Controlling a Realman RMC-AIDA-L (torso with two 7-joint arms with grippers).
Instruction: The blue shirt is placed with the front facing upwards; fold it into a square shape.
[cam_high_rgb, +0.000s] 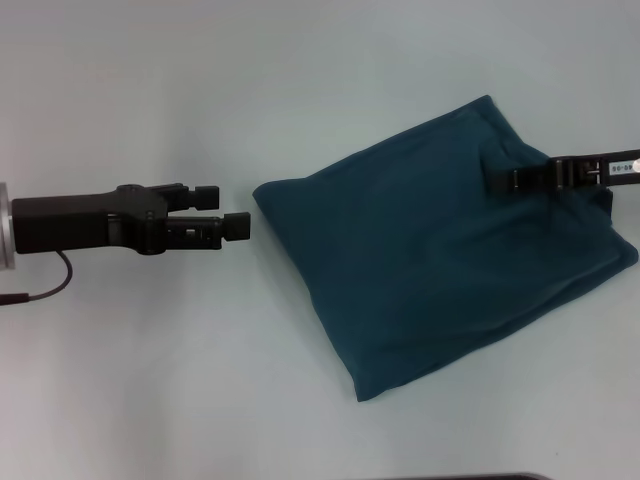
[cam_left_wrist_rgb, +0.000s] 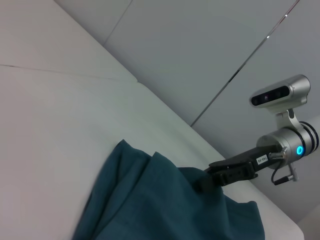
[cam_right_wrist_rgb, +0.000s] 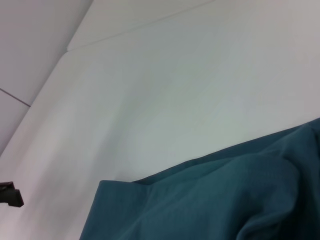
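Note:
The blue shirt (cam_high_rgb: 430, 270) lies folded into a tilted, roughly square packet on the white table, plain side up. My right gripper (cam_high_rgb: 495, 182) reaches in from the right and sits at the shirt's far right corner, closing on a raised pucker of cloth. The left wrist view shows the same gripper (cam_left_wrist_rgb: 207, 181) with its tip sunk in the shirt (cam_left_wrist_rgb: 150, 200). My left gripper (cam_high_rgb: 222, 210) hovers open just left of the shirt's left corner, holding nothing and not touching the cloth. The right wrist view shows the shirt's (cam_right_wrist_rgb: 225, 200) folded edge.
The white table (cam_high_rgb: 150, 380) stretches around the shirt on all sides. A grey cable (cam_high_rgb: 45, 285) hangs from the left arm near the left edge. The right arm's wrist camera (cam_left_wrist_rgb: 280, 95) stands above the table's far side.

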